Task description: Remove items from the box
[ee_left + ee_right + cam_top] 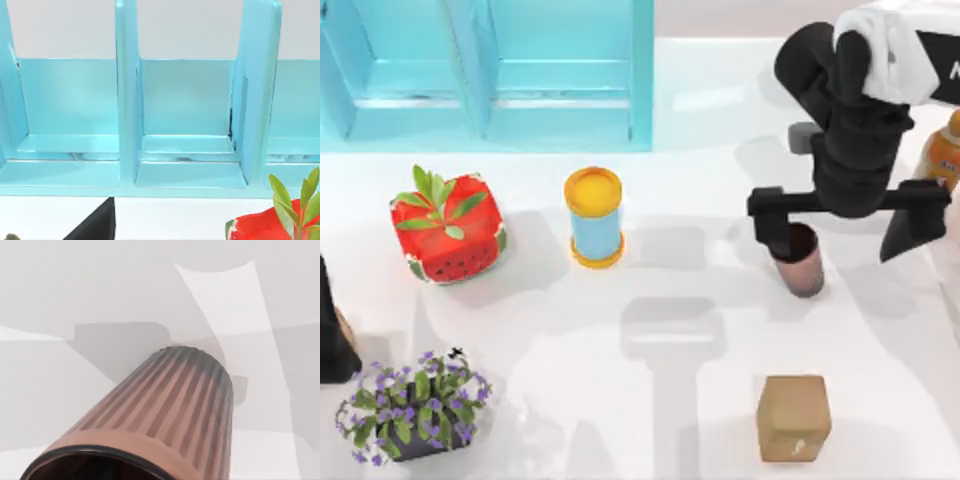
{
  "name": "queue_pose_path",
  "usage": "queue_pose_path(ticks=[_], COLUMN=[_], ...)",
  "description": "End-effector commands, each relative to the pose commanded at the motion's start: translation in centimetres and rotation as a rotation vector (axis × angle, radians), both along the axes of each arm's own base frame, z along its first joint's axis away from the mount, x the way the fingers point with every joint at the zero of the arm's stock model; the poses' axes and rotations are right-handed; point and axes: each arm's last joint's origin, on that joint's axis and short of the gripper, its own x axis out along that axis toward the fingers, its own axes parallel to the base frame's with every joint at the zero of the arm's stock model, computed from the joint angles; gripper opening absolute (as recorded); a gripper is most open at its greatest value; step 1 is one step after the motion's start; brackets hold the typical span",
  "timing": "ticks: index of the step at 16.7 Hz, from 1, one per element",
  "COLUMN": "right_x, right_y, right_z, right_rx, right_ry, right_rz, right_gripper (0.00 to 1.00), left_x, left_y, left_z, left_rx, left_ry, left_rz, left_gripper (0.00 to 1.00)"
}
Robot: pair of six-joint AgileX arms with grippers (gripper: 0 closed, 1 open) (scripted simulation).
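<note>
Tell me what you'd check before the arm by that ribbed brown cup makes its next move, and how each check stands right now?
1. Right tool is at the ribbed reddish-brown cup: ok.
2. Tool fingers open at the cup: ok.
3. Cup standing on the white table, outside the turquoise box: ok.
4. Tan cardboard cube also out of the box, apart from the cup: ok.
5. Orange bottle sits close beside the right arm, possible bump: not ok.
6. Left tool parked at the table's left edge, out of the way: ok.
</note>
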Motion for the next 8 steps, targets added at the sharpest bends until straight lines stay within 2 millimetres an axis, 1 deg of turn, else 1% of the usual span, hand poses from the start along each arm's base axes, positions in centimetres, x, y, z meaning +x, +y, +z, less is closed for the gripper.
queue_pose_path(ticks=[3,8], right_x=[0.3,0.3], right_y=[0.2,0.2], right_z=[1.9,7.2], right_rx=[-0.004,-0.004], right_ry=[0.009,0.009], right_rz=[0.0,0.0], right_gripper=[1.0,1.0], left_x=[0.0,0.0], left_y=[0.0,0.0], left_z=[0.0,0.0], left_rx=[0.0,0.0], left_ry=[0.0,0.0], left_rz=[0.0,0.0], left_gripper=[1.0,1.0])
